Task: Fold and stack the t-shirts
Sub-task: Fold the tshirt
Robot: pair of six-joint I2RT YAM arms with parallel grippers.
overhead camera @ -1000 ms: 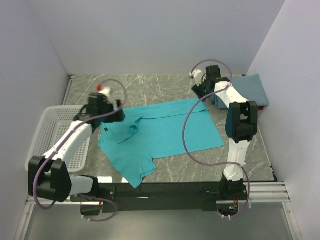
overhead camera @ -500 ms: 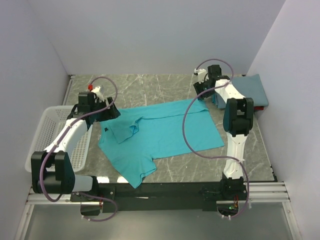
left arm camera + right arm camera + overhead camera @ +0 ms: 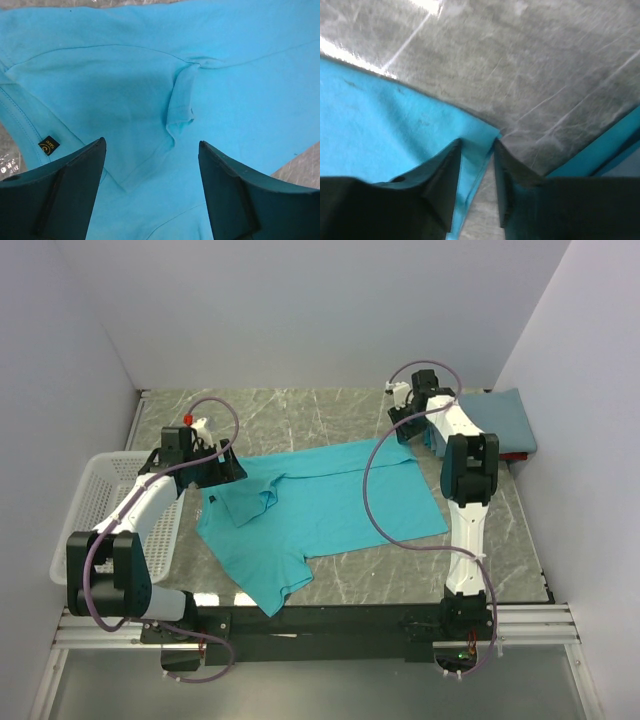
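Apparent step: grasping. The left gripper (image 3: 152,145) hangs spread above the teal t-shirt (image 3: 125,95); the right gripper (image 3: 476,145), jaws ajar, straddles its corner. Next, probably: pinch both.

Left arm (image 3: 148,508) bent, reaching forward and slightly right. Left hand (image 3: 222,468) tipped down, black fingers (image 3: 65,195) spread wide. Right arm (image 3: 470,472) stretched far forward. Right hand (image 3: 405,425) low, black fingers (image 3: 430,190) close together, narrow gap between.

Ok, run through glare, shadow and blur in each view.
Top external: even light, hardly any shadow. Left wrist: teal t-shirt sharp, soft shadow ahead of the dark left fingers. Right wrist: white glare on the table upper left, right fingers dark and slightly soft.
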